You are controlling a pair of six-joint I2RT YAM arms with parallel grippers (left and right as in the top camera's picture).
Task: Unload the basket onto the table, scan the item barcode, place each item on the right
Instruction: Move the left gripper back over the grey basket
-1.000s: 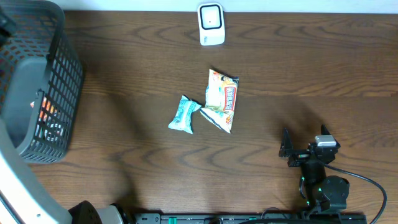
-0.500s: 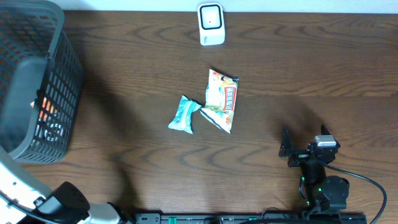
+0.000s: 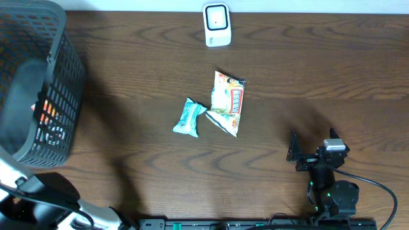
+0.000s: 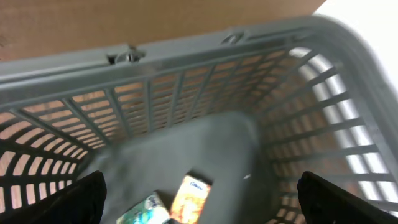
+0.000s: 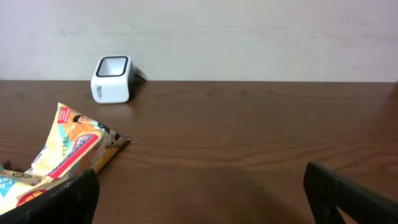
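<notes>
Nearest, at the front right of the table [image 3: 307, 76]: right claw [image 5: 200, 171], spread wide, holding nothing, low over the wood and facing the far wall. Off to the front left: left claw [image 4: 200, 177], likewise wide and empty, looking down into the grey basket [image 4: 186, 59] at an orange pack [image 4: 189, 198] and a bluish pack [image 4: 146, 213] on its floor, both cut off by the frame edge.

Mid-table, well apart from both claws: yellow snack bag [image 3: 228, 102] lying flat, with a small blue packet [image 3: 190, 117] touching or just beside its lower left corner; hard to tell which. Probably the goods to be scanned, neither lifted yet. No barcode visible on either from above.

At the far edge, beyond the bag: white scanner [image 3: 216, 24], window tilted upward and toward the front.

Possible trouble from here, as a guess. Risk of dragging or lifting both at once by closing on the bag so near the blue packet. Risk of droop, a fold across the code, or a slip on the way, from pinching slack crinkly film by one corner. Risk of no read from showing the wrong face, holding the bag tilted or too far off, or covering the code with a finger. Risk of knocking the scanner backward by coming in low.
</notes>
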